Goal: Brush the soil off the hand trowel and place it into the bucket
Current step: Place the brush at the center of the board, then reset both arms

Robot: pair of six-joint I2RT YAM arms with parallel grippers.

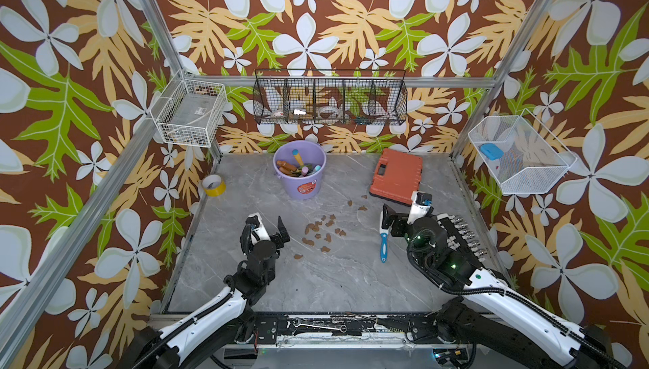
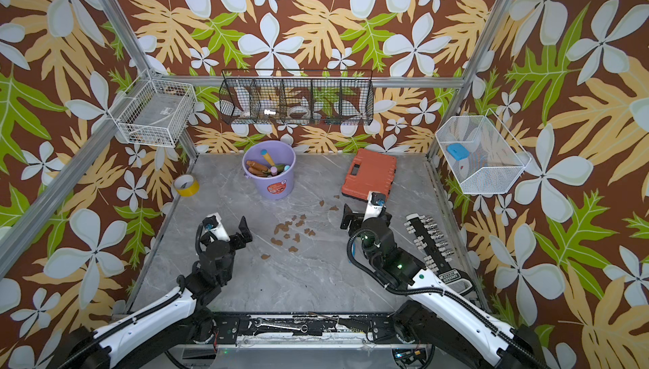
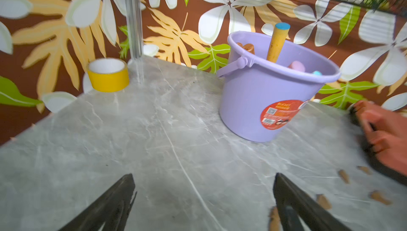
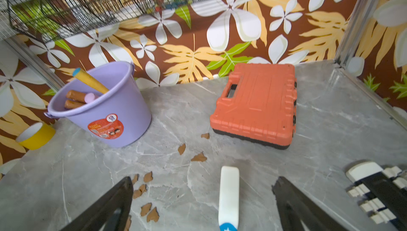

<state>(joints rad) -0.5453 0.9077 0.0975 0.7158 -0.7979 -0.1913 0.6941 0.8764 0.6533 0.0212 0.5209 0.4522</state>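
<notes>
Grey marbled tabletop [image 1: 316, 279] under floral walls; left gripper [image 3: 203, 183] hangs spread and empty; the bucket [image 1: 300, 184] at the back holds wooden handles [image 1: 286, 166], the trowel likely among them, blades hidden, probably stiff and light; soil [image 1: 318, 227] lies scattered mid-table; right gripper [image 4: 202, 182] gapes over the brush [image 1: 383, 244], seemingly light, slick plastic, best pinched mid-handle.

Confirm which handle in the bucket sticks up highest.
The yellow handle with the blue cap: it pokes above the bucket rim, while the brown handles and the rest sit lower inside.
</notes>
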